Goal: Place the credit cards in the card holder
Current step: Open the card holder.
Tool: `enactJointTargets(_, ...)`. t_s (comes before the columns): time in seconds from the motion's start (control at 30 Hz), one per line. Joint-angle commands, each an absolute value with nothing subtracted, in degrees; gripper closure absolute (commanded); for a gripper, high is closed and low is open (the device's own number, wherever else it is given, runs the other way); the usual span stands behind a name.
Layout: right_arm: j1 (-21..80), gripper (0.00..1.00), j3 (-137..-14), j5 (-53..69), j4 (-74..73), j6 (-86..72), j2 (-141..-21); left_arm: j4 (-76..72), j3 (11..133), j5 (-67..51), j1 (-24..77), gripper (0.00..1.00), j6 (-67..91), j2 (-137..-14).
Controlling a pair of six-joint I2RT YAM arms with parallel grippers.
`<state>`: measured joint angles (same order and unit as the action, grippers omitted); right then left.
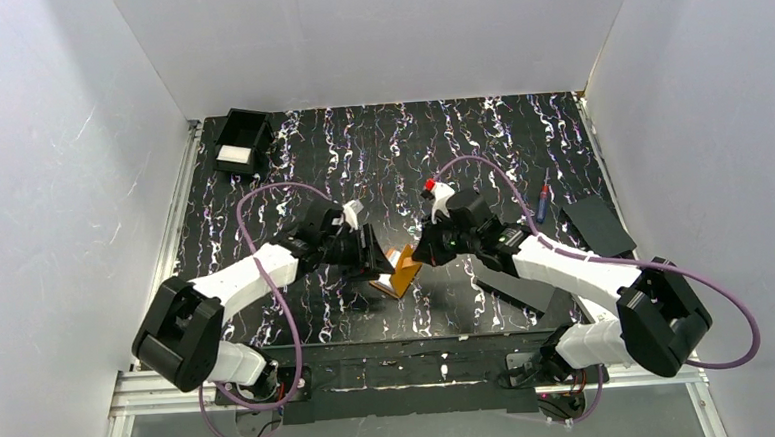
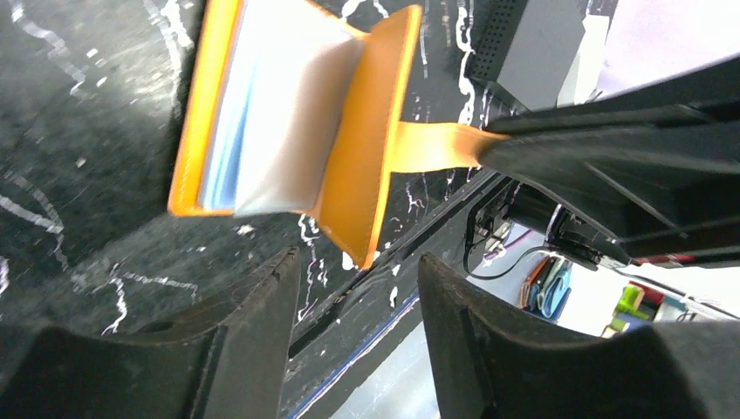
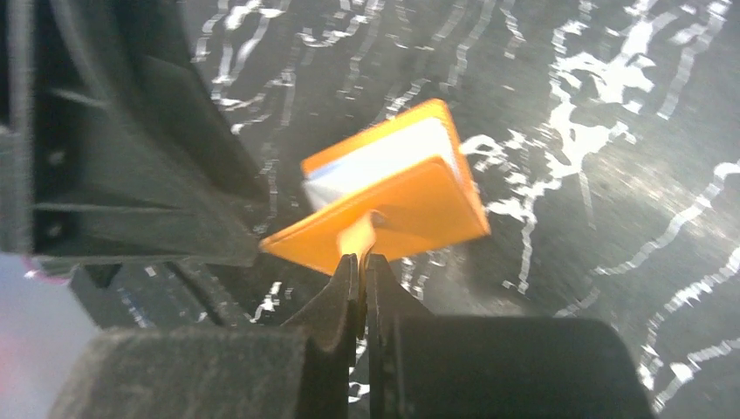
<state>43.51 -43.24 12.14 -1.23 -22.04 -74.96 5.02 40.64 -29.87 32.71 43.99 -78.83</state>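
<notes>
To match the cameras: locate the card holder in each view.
Top external: holder at centre, slightly low.
Left wrist: holder upper centre, folded open.
Right wrist: holder at centre, above the shut jaws.
Shared landmark: right gripper pinching the orange tab.

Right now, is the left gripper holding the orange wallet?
No, the left gripper is open and not touching the wallet; the right gripper pinches its tab.

No lettering, brand, number or sign is legible on the card holder [image 2: 358, 131] or anywhere else.
</notes>
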Motion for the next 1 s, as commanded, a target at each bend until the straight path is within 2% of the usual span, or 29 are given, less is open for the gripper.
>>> enactJointTargets(0.0, 42.5, 0.99, -41.8, -0.5, -10.2, -21.0, -72.5, 5.0, 45.1, -26.7, 35.4, 0.53, 44.3, -82.4)
enactJointTargets(0.13, 40.4, 0.99, -42.2, -10.2, -21.1, -24.7, -75.6, 4.8, 45.7, -23.7, 36.2, 0.53, 45.3, -83.8)
enactJointTargets(0.3, 39.4, 0.97, -38.1, -9.2, -18.7, -26.8, -75.3, 7.7, 47.7, -21.5, 36.2, 0.40, 43.6, -84.5)
enactJointTargets(0.5, 36.9, 0.96, -39.9, -12.2, -20.4, -25.2, -78.4, 9.1, 47.5, -21.0, 36.2, 0.40, 43.9, -87.8)
enactJointTargets(0.67, 36.8, 0.90, -40.2, -5.5, -16.4, -22.8, -78.7, 5.1, 46.2, -23.4, 36.2, 0.37, 45.0, -89.7)
enactJointTargets(0.83, 36.8, 0.88, -39.9, -4.7, -15.4, -21.9, -78.1, -2.0, 45.8, -28.9, 36.5, 0.35, 47.1, -92.7)
enactJointTargets(0.9, 36.8, 0.87, -39.9, -4.9, -15.3, -21.6, -78.0, -1.8, 45.8, -28.3, 36.7, 0.39, 47.2, -93.0)
enactJointTargets(0.97, 36.8, 0.87, -39.7, -5.3, -15.1, -21.7, -77.9, -1.4, 45.4, -27.2, 36.7, 0.48, 47.1, -92.8)
